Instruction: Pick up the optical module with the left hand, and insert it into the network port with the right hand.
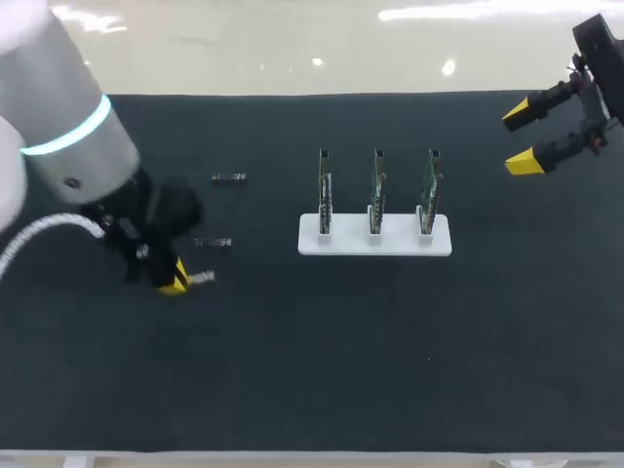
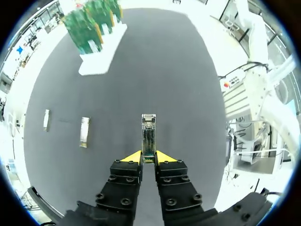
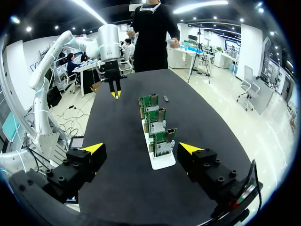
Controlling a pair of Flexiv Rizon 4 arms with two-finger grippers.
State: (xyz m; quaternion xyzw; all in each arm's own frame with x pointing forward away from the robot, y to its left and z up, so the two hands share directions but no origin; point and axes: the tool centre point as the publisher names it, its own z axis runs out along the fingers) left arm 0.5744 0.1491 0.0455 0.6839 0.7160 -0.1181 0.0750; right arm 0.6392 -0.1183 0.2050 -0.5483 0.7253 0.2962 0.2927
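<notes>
left wrist view | left gripper [image 2: 149, 157] clenched on optical module [image 2: 148, 134], jutting ahead | right gripper [image 3: 142, 149] released

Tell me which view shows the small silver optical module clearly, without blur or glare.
Left wrist view: the small silver optical module is crisp and evenly lit in the yellow-tipped left gripper. Head view: a blurred pale sliver. Right wrist view: too distant to tell.

Left arm [image 1: 58, 127]: light grey rounded housing, glowing cyan ring [image 1: 93, 122], black section below it, white cable [image 1: 49, 224] at the wrist. Left gripper [image 2: 149, 157]: 2 black blocky fingers, round screws [image 2: 126, 201] on top, yellow wedge tips. Right gripper [image 1: 521, 138]: same build, 2 black fingers, yellow pointed tips, black wrist block.
</notes>
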